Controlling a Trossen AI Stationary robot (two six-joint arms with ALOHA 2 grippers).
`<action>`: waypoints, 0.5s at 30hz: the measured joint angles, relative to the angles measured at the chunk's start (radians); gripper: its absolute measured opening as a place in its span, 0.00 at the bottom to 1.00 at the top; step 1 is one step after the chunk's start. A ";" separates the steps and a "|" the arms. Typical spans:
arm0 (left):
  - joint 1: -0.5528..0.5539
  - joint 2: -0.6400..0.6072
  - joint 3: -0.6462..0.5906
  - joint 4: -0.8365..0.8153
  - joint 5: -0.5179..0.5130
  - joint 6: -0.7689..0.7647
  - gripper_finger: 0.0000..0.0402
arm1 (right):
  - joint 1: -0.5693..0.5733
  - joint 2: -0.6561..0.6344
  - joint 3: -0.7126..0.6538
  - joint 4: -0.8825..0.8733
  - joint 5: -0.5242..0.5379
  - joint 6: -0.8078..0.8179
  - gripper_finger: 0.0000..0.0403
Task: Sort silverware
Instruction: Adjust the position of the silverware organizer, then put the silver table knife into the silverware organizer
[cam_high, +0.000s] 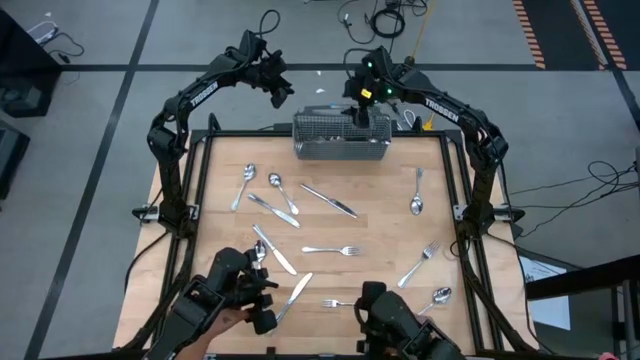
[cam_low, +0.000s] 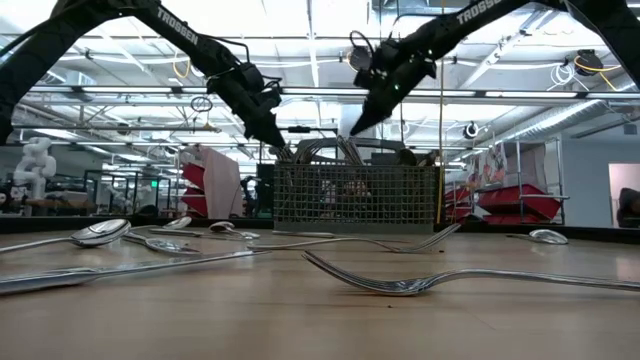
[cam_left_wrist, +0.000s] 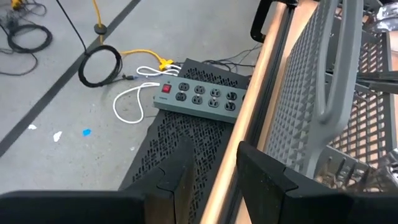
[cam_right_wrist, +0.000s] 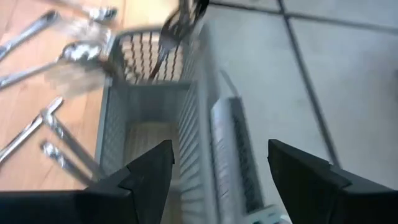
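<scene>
Silverware lies scattered over the wooden table: spoons (cam_high: 248, 176) (cam_high: 417, 205), knives (cam_high: 330, 200) (cam_high: 275, 250) and forks (cam_high: 332, 250) (cam_high: 420, 265). The grey mesh basket (cam_high: 340, 140) stands at the table's far edge, and a fork (cam_right_wrist: 176, 31) stands in it, head up. My right gripper (cam_high: 362, 112) hangs open above the basket (cam_right_wrist: 149, 112), with nothing between its fingers (cam_right_wrist: 149, 171). My left gripper (cam_high: 280, 92) waits open beyond the basket's far left corner (cam_left_wrist: 311, 112), above the table's edge, and holds nothing.
A power strip (cam_left_wrist: 205, 93) and cables lie on the floor beyond the far edge. Two dark mechanisms (cam_high: 240, 290) (cam_high: 395, 320) stand at the table's near edge. In the low view a fork (cam_low: 400, 285) and a spoon (cam_low: 100, 232) lie in the foreground.
</scene>
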 joint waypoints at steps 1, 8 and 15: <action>0.000 -0.001 0.000 0.004 0.000 0.000 0.31 | 0.000 0.000 0.022 -0.001 0.000 0.005 0.62; 0.005 -0.079 0.000 0.004 0.005 0.000 0.31 | -0.003 -0.003 0.302 -0.193 0.003 0.012 0.62; -0.031 -0.303 -0.013 -0.215 0.436 0.079 0.31 | 0.058 -0.055 0.384 -0.564 -0.030 0.021 0.61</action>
